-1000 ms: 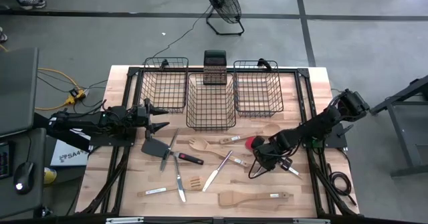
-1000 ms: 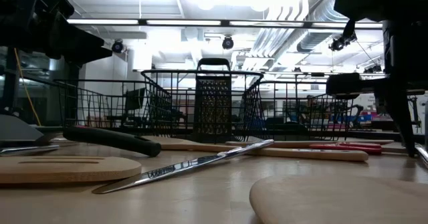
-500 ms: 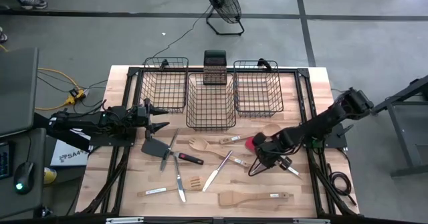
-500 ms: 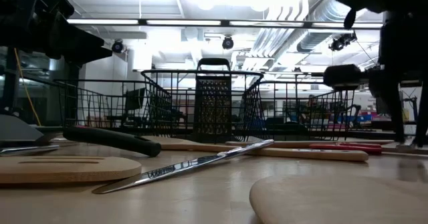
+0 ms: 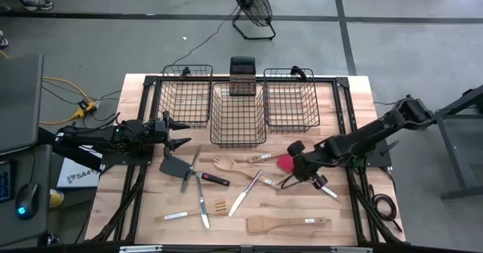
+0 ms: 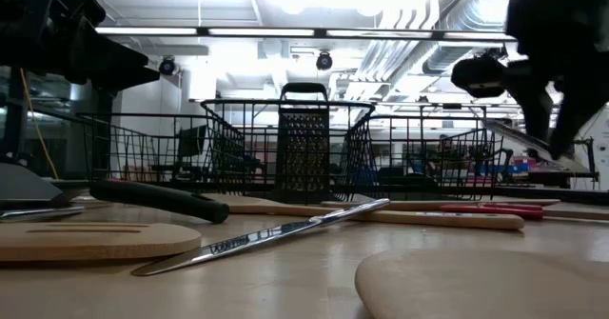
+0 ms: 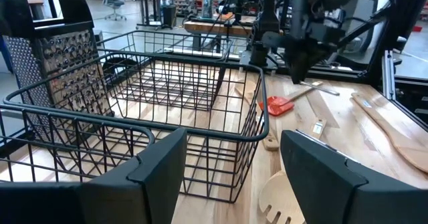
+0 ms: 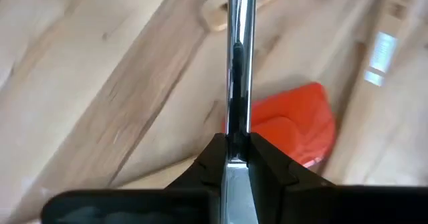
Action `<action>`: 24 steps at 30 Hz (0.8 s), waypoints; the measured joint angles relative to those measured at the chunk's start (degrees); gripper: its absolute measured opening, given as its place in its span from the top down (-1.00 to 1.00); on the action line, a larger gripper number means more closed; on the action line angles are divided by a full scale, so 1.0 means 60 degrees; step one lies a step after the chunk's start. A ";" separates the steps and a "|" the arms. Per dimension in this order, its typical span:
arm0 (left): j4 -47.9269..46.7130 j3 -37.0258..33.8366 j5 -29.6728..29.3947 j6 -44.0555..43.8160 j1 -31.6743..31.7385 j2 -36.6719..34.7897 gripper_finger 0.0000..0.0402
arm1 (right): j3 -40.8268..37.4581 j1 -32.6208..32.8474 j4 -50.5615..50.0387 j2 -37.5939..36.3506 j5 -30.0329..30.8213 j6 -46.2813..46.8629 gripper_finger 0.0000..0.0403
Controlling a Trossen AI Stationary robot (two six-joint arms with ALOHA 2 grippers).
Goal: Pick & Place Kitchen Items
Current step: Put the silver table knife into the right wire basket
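Across the pale wooden table [image 5: 343, 113] three black wire baskets [image 5: 238, 113] stand at the far edge, with wooden spoons, forks and spatulas, black and red spatulas and silver cutlery scattered on the near half.

Just right of centre, the right gripper [image 5: 299, 170] is clenched on a slim silver metal utensil [image 8: 237, 57] — held near its middle, lifted off the wood, directly over the red silicone spatula head [image 8: 294, 127].

The left gripper [image 5: 179, 131] waits at the left edge beside the left basket, fingers spread and empty.

Likely risks: the thin, smooth metal may pivot or slip in so narrow a grip, and either end could catch a basket rim on the way over.

Which piece of cutlery this is cannot be told — its working end is cut off in the wrist view, and only an edge shows from table height.
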 joint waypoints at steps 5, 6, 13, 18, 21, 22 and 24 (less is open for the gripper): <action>0.0000 -0.0002 0.0000 -0.0004 -0.0002 0.0000 -0.18 | 0.0169 -0.0446 0.0029 -0.0451 -0.0003 0.1115 0.84; 0.0000 0.0000 0.0004 0.0000 0.0001 -0.0002 -0.18 | 0.0257 -0.0522 0.0032 -0.0519 0.0001 0.1290 0.84; -0.0002 -0.0001 0.0003 -0.0002 0.0002 0.0000 -0.18 | 0.1172 -0.1000 -0.0308 -0.0851 0.0434 0.2040 0.85; -0.0002 0.0000 0.0002 -0.0002 0.0000 0.0002 -0.18 | 0.2035 -0.1519 -0.1012 -0.0911 0.1449 0.2438 0.85; -0.0004 -0.0004 0.0000 -0.0004 -0.0002 0.0002 -0.18 | 0.2515 -0.1971 -0.1269 -0.0911 0.1890 0.2793 0.85; 0.0000 0.0000 0.0000 -0.0001 -0.0001 -0.0002 -0.18 | 0.2663 -0.2168 -0.1380 -0.0911 0.2029 0.2973 0.85; -0.0001 0.0000 0.0002 -0.0001 0.0000 -0.0001 -0.18 | 0.2893 -0.2610 -0.1597 -0.0911 0.2240 0.3317 0.85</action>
